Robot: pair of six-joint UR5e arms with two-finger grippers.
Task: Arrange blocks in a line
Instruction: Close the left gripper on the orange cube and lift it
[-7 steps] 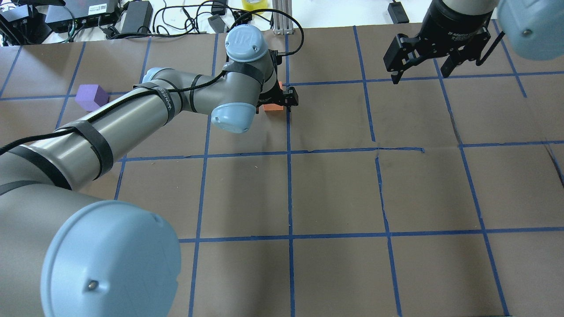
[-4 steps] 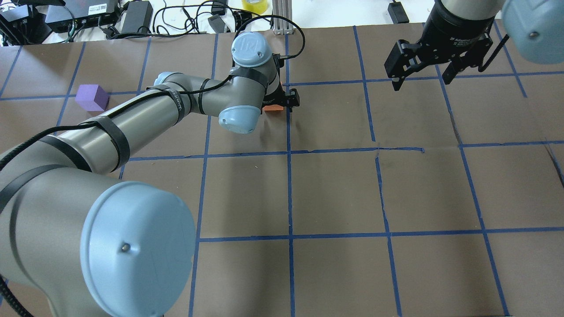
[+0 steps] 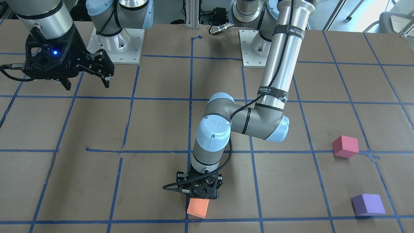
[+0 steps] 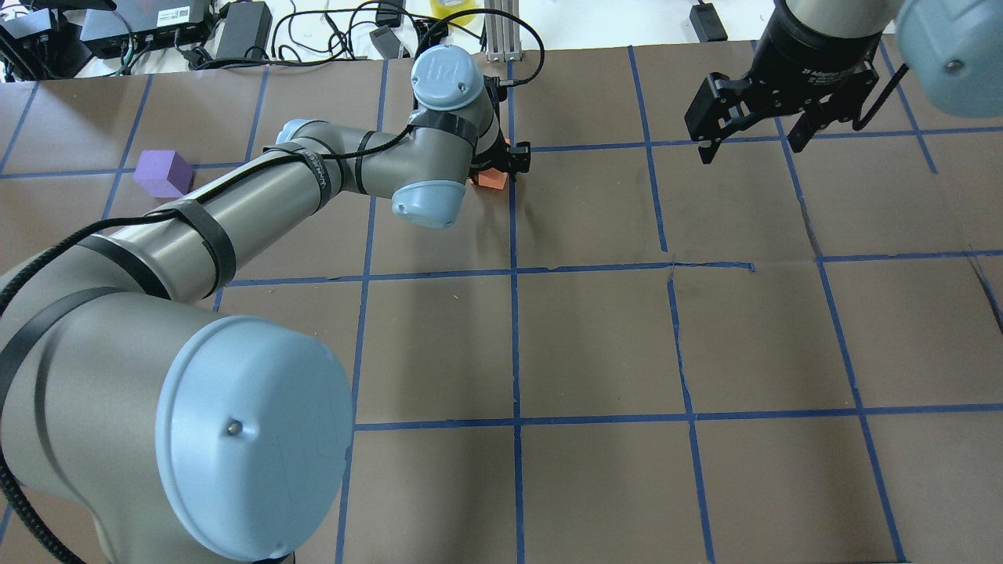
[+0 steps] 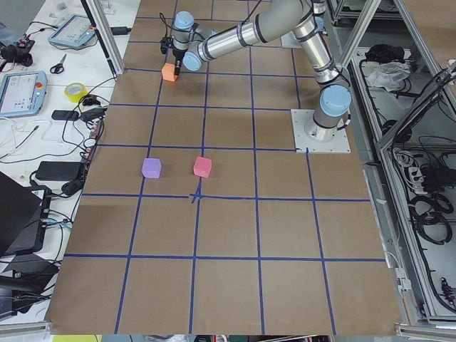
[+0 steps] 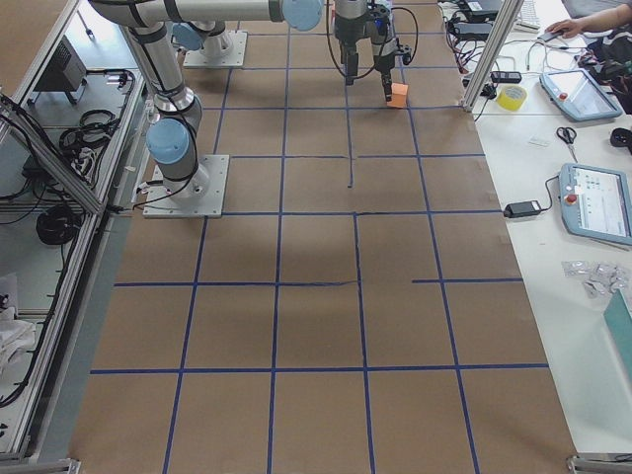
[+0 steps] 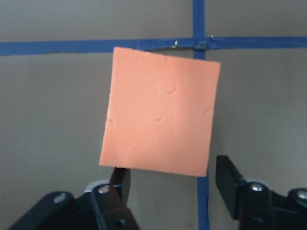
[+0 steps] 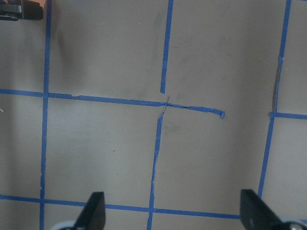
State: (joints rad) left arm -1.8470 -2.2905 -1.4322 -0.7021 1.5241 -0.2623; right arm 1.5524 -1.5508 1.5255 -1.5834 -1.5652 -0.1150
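**Inspector:** Nearest the operators' edge?

**Examiner:** The orange block [image 3: 198,207] lies flat on the table [image 3: 97,181], at a crossing of the blue tape lines [image 3: 145,221]. The left gripper [image 3: 201,196] hangs directly above it, fingers parted, holding nothing. The purple block [image 3: 368,204] lies well apart, toward the robot's left.

**Inspector:** Further back?

**Examiner:** The pinkish-red block [image 3: 345,146] sits on a tape line near the purple block, not touching it. Farthest back, the right gripper [image 3: 87,85] hangs above the table, fingers spread wide and empty.
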